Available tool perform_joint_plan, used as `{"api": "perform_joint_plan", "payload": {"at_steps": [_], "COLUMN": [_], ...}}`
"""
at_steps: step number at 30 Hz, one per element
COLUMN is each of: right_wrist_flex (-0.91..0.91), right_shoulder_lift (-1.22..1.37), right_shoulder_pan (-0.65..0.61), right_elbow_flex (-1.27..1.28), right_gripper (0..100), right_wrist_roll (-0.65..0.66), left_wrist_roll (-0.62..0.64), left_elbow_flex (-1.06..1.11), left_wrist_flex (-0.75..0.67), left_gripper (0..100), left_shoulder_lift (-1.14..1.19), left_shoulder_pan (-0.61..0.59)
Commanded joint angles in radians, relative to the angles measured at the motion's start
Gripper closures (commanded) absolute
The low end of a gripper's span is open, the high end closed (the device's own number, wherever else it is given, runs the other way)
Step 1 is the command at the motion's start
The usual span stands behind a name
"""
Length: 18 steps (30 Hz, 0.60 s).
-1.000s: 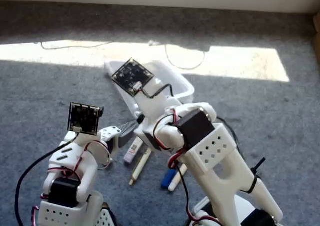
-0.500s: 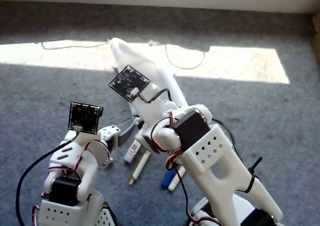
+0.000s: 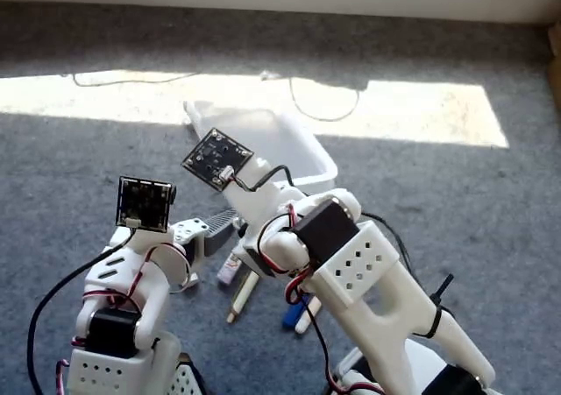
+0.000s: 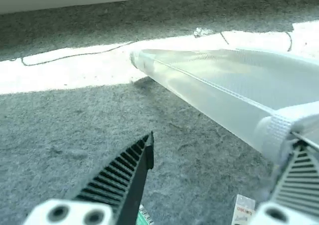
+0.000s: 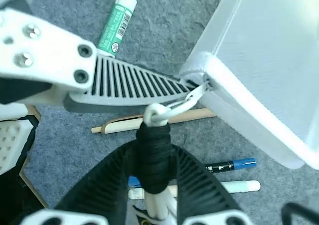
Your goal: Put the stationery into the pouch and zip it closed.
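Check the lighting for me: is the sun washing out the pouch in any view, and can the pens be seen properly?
High view: a hard sun patch crosses the carpet; the clear pouch half blends into it. Left wrist view: the pouch is backlit, edges readable. Right wrist view: the pouch glares near white; the zip pull cord and pens lie in shade, clearly visible.
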Motion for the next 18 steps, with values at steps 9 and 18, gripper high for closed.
{"api": "perform_joint_plan", "payload": {"at_steps": [9, 18], "right_wrist_flex": [0.007, 0.024], "right_shoulder_lift": [-0.051, -0.051], "right_shoulder_pan": [-0.015, -0.016], "right_elbow_flex": [-0.005, -0.007], "right_gripper": [99.4, 99.4], "right_wrist_roll": [0.015, 0.017], "left_wrist_roll": [0.008, 0.002], "left_elbow_flex": [-0.076, 0.001], "left_wrist_flex": [0.068, -0.032], "left_gripper": [62, 62], "left_shoulder_lift": [-0.01, -0.01], "left_shoulder_pan": [-0.018, -0.058]}}
